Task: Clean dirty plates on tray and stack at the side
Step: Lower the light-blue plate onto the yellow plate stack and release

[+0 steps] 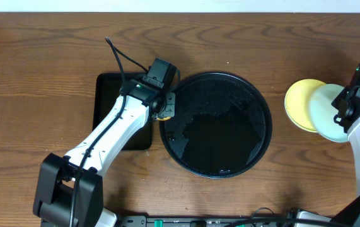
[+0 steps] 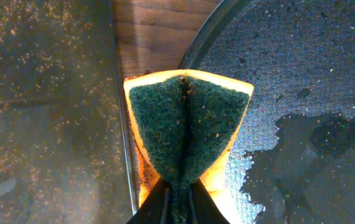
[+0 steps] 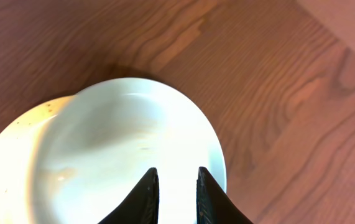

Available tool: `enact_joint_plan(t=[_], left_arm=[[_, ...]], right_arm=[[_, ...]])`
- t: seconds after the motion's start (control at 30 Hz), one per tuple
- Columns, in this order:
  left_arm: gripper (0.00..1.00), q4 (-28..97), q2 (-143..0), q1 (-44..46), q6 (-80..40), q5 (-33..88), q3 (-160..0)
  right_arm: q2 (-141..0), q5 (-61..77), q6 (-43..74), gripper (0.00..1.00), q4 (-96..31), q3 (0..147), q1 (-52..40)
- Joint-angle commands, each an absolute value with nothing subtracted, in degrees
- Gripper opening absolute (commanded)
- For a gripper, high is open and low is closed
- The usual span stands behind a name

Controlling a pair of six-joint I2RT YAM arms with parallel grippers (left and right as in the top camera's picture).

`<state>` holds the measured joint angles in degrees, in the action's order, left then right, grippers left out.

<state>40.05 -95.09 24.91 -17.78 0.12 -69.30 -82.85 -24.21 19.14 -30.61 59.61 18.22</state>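
Plates: mint-white plate lies overlapping on yellow plate, stacked on the table right of the round black tray, well clear of its rim. No blue one in view.

Over the mint plate's near edge, right gripper has fingers slightly parted, not clamping. Reads as stack drop-off.

At the tray's left rim, left gripper is clenched on a folded sponge, next to the rectangular sponge tray, probably ready to park it.

Round tray is wet, no plates on it. Bare wood around the stack leaves room to lift out.

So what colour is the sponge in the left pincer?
The sponge has a dark green face on yellow; best in the left wrist view.
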Motion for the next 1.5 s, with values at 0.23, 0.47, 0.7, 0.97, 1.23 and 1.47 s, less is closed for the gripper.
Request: enact_joint_plan(t=[0.23,0.47,0.7,0.97,1.23,1.47], left_arm=[[0.08,40.27,-94.13,24.77,-17.89,0.49,-70.35],[0.08,40.27,-94.13,24.77,-17.89,0.49,-70.35],[0.08,40.32,-94.13,24.77,-17.87,0.49,-70.35],[0.09,40.49,-94.13,24.77,-17.87,0.49,-70.35],[0.09,40.49,-94.13,24.77,-17.87,0.49,-70.35],[0.08,40.49,-94.13,24.77,-17.87,0.49,-70.35]], right_arm=[[-83.18,-9.80,19.92,0.24,-32.53,59.42,18.72],[-83.18,-15.70,19.97,0.20,-36.75,59.40,18.74],[-83.40,-19.35,21.23,0.22,-39.11,59.05,18.94],[-86.35,-21.47,23.35,0.25,-37.43,54.74,20.86],[-91.13,-21.61,23.00,0.27,-33.65,52.86,24.91],[-96.03,-21.54,22.46,0.26,-33.43,52.80,27.29]])
